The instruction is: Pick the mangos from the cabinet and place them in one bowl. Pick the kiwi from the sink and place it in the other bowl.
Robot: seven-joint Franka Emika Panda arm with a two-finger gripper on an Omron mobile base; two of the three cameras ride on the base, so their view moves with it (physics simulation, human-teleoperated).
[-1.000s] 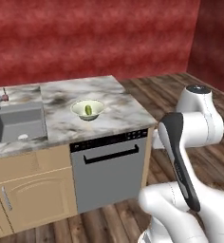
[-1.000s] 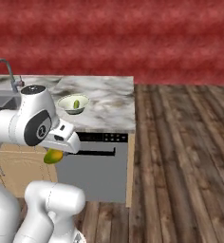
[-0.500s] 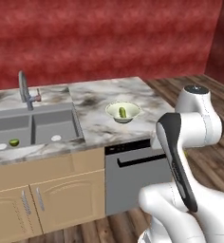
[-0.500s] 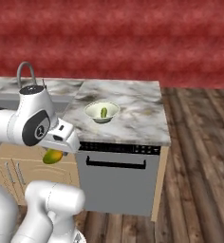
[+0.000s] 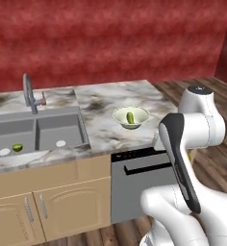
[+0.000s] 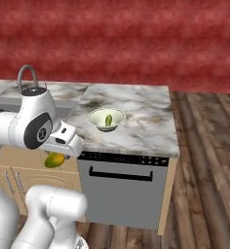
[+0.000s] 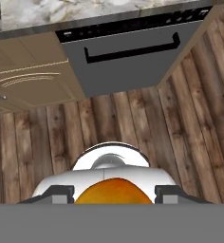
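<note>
You've got the yellow-orange oval mango (image 6: 54, 159) clamped in the two-finger gripper (image 7: 114, 193), held low in front of the tan cabinet doors, well short of the marble counter. The deep cream-white bowl (image 5: 130, 117) on that counter already holds the longer green cucumber (image 5: 130, 117). The tiny bright-green kiwi (image 5: 17, 148) sits in the grey sink's (image 5: 36, 134) left basin. Mango is likely smooth, rounded, slippery; grip across its belly, don't squeeze hard.

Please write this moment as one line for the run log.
phase: carrying | gripper: shut on yellow-orange mango | cream bowl: holds green cucumber | kiwi: in sink
</note>
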